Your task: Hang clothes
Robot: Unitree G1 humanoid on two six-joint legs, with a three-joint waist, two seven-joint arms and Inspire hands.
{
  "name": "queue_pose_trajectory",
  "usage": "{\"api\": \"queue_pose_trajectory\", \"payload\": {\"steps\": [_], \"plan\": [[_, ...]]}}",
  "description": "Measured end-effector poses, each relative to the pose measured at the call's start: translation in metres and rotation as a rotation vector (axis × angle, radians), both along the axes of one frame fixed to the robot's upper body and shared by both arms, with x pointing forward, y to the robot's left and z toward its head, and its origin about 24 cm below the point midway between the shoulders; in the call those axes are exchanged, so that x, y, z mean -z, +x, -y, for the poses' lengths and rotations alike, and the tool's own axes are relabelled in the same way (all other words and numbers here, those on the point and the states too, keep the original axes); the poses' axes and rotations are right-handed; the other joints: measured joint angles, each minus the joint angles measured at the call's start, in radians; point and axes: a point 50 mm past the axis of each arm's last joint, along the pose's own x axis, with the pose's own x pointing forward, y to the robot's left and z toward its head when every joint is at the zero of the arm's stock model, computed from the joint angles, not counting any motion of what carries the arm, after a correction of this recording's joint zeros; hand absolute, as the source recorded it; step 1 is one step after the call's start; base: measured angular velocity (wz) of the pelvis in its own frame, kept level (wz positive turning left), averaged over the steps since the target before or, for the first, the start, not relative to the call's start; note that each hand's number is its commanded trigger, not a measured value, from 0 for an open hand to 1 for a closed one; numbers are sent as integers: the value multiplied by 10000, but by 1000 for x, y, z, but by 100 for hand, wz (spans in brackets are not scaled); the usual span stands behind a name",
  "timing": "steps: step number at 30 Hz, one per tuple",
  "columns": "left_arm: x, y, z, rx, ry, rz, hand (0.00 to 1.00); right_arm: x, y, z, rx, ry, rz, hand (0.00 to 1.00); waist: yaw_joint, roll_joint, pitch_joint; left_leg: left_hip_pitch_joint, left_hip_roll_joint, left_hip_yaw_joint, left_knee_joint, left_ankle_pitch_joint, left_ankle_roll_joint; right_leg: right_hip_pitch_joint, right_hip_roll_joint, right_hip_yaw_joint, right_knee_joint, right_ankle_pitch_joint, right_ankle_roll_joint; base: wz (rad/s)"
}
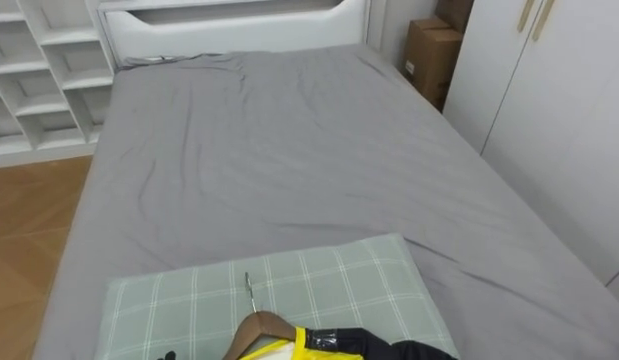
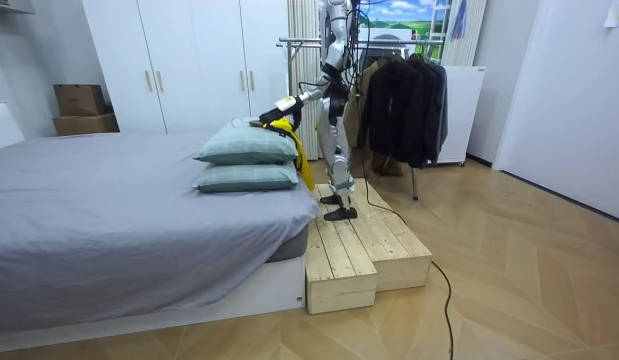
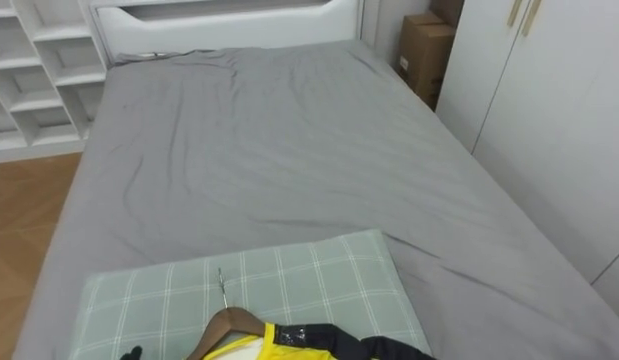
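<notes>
One garment in play: yellow-and-black jacket [image 1: 324,343], only half on its wooden hanger [image 1: 261,325], hook free and pointing toward the far end of the bed [image 1: 289,150]. Jacket lay on the top pillow [image 1: 339,280] at the near end. In the room view, part of it draped off the pillow's edge. Robot stood on the wooden platform [image 2: 359,250] beside the bed's near end, left hand [image 2: 267,119] reached out over the pillows at the jacket. That hand was open, not clenched on it. Rack [image 2: 311,42] with dark coats [image 2: 399,95] stood behind the robot. My read: putting it on the hanger was only half done. Lifting it, turning to the rack and hooking it on were all left.
</notes>
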Motion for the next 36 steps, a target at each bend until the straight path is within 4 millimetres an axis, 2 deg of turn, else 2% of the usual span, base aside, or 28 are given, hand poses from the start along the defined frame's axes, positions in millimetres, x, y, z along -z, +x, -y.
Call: {"api": "queue_pose_trajectory", "payload": {"steps": [2,13,28,36], "plan": [[0,1,4,169,-51,-1,0,0,2,-1,-13,41,50,0,-4,-33,-21,-32,-6,1,9,10,4,-30,-7,-6,-2,-1,1,0],[-1,6,16,897,-278,159,0,0,7,-6,5,253,433,0,-24,-136,-24,-36,0,-8,30,21,3,-33,-4,-31,-3,0,1,0],[-10,26,31,1777,-615,746,0,-1,10,-4,-22,176,727,0,-115,46,1,-307,-1,-22,64,24,0,-272,-7,-18,10,1,1,1],[-8,29,35,2118,-791,236,0,-1,11,-4,-73,107,741,0,-429,26,27,-310,-8,0,91,50,0,-269,-29,9,14,1,1,0]]}}
